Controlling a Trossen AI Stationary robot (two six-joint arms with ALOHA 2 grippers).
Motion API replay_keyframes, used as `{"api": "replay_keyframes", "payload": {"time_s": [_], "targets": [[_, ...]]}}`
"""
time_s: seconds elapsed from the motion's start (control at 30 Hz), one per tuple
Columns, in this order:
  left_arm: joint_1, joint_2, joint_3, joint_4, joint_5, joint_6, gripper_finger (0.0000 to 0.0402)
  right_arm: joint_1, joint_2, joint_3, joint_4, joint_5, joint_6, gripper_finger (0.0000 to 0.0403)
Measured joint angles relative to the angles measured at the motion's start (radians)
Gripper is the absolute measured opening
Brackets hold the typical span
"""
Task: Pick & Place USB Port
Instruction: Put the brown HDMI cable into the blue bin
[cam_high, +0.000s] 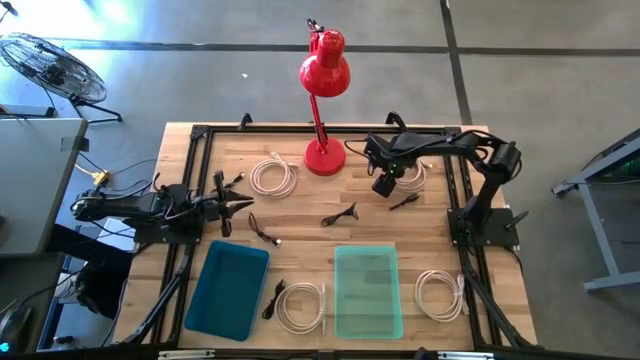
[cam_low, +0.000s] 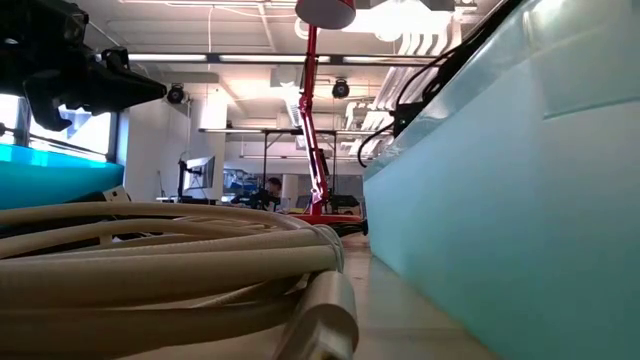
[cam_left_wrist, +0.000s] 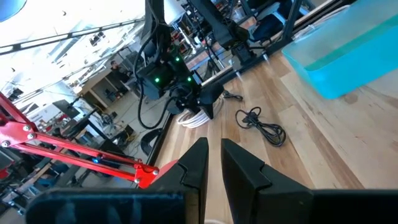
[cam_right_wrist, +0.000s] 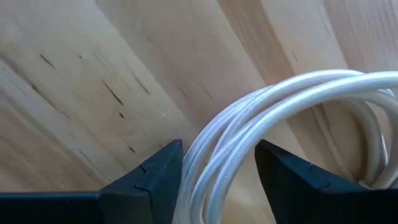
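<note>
From above, my right gripper (cam_high: 388, 186) is down at the far right of the table (cam_high: 300, 225), over a white cable coil (cam_high: 412, 172); my left gripper (cam_high: 240, 206) waits at the left edge. Table level shows a near cable (cam_low: 150, 255) and the clear bin (cam_low: 520, 200). My left fingers sit narrow, holding nothing. My right wrist: fingers (cam_right_wrist: 155, 177) straddle the white strands, not yet clamped. Grasp step, I'd say; next, squeeze and lift

2 dark arms (cam_high: 150, 205), wedge-shaped fingers (cam_right_wrist: 152, 177)
</note>
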Motion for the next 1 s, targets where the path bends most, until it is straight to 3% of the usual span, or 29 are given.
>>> {"api": "replay_keyframes", "payload": {"time_s": [0.2,0.43,0.77,1.0], "targets": [[0.0,0.0,0.0,0.0,0.0,0.0,0.0042,0.001,0.006,0.001,0.007,-0.011,-0.004,0.0133],[0.0,0.0,0.0,0.001,0.001,0.0,0.0042,0.001,0.007,0.0,0.018,-0.026,0.0,0.0017],[0.0,0.0,0.0,-0.006,0.004,-0.008,0.0042,0.012,-0.011,-0.001,0.013,-0.006,-0.007,0.0012],[0.0,0.0,0.0,-0.008,0.009,-0.046,0.0042,0.083,-0.138,0.012,-0.001,-0.059,0.001,0.0012]]}}
